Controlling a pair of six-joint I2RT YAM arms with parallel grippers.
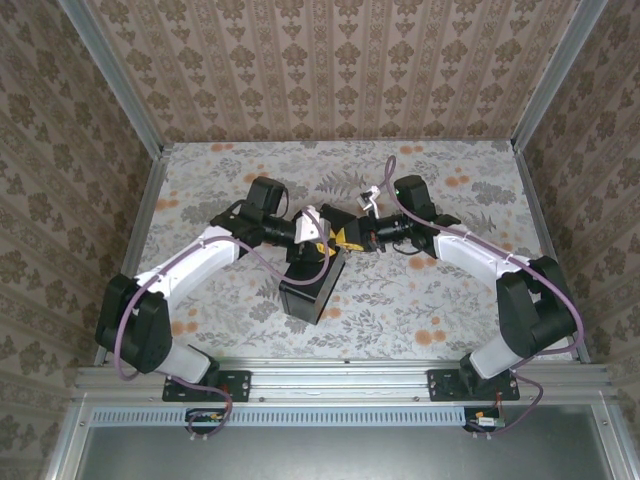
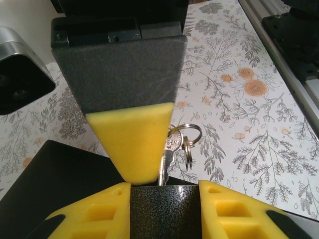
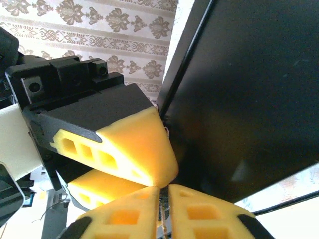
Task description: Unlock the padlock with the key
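Yellow-tipped left gripper [image 2: 164, 185] pinches the padlock [image 2: 164, 215], seen here as a dark speckled block, over the black box [image 1: 310, 290] at mid-table. The key [image 2: 167, 152], bearing a ring [image 2: 188, 133], runs down into the padlock's top. The right gripper [image 3: 163, 191] meets it from the opposite side. Its fingertips [image 3: 209, 211] are almost together, but it is unclear whether they grip the key.
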